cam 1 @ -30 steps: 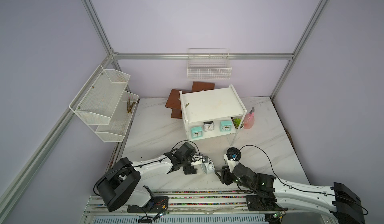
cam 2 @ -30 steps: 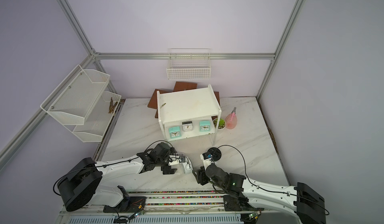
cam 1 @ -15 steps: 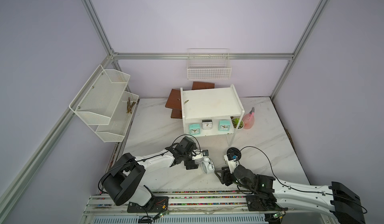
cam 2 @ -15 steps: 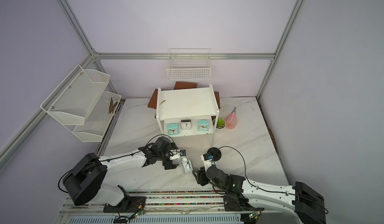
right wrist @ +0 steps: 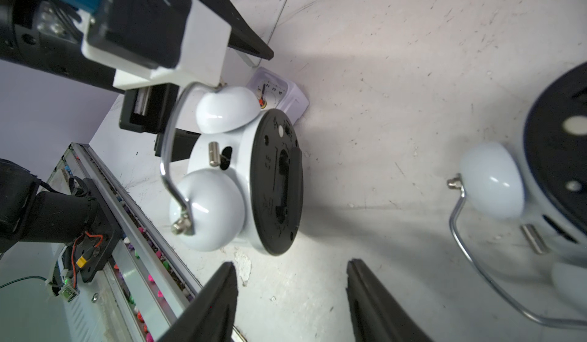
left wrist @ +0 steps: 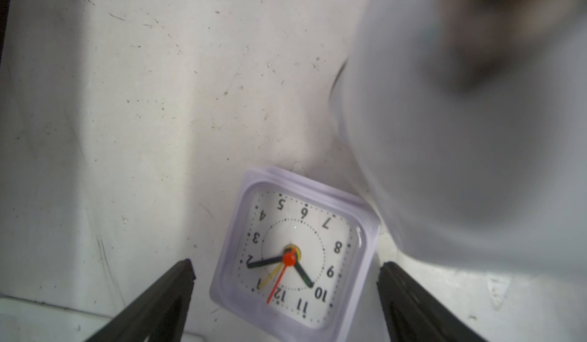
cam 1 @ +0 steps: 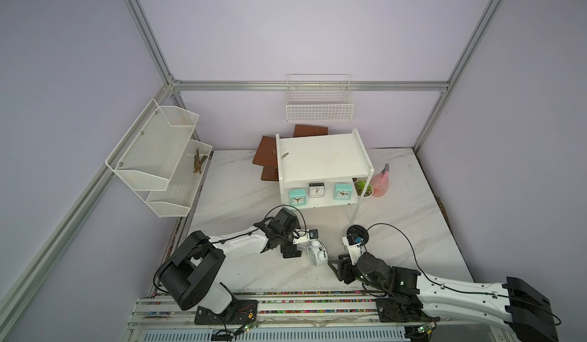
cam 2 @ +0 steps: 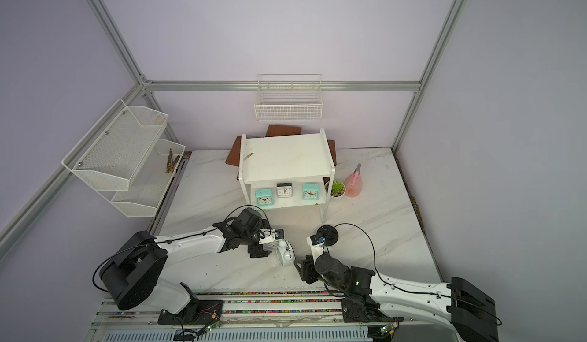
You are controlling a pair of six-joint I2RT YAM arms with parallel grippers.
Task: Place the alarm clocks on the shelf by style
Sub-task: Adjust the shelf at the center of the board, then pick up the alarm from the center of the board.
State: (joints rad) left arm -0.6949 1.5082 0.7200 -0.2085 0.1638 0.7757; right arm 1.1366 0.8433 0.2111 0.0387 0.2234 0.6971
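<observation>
The white two-level shelf (cam 1: 320,161) (cam 2: 286,159) stands at the back. Its lower board carries two mint-green square alarm clocks (cam 1: 297,196) (cam 1: 342,192) with a whitish one (cam 1: 316,190) between them. A whitish-grey square clock (left wrist: 295,254) (right wrist: 279,92) lies face up on the table, and my open left gripper (left wrist: 286,264) (cam 1: 297,248) straddles it without touching. A white twin-bell clock (cam 1: 317,253) (right wrist: 241,178) lies right beside it. My right gripper (right wrist: 290,264) (cam 1: 340,267) is open and empty just short of that clock's black back. A second twin-bell clock (right wrist: 540,181) (cam 1: 358,231) lies nearby.
A small potted plant (cam 1: 363,188) and a pink spray bottle (cam 1: 380,183) stand right of the shelf. Brown boards (cam 1: 265,153) lie behind it. A white mesh rack (cam 1: 158,156) hangs on the left wall and a wire basket (cam 1: 319,105) on the back wall.
My left arm has shifted a little toward the shelf and its jaws have narrowed slightly. The right arm has hardly moved.
</observation>
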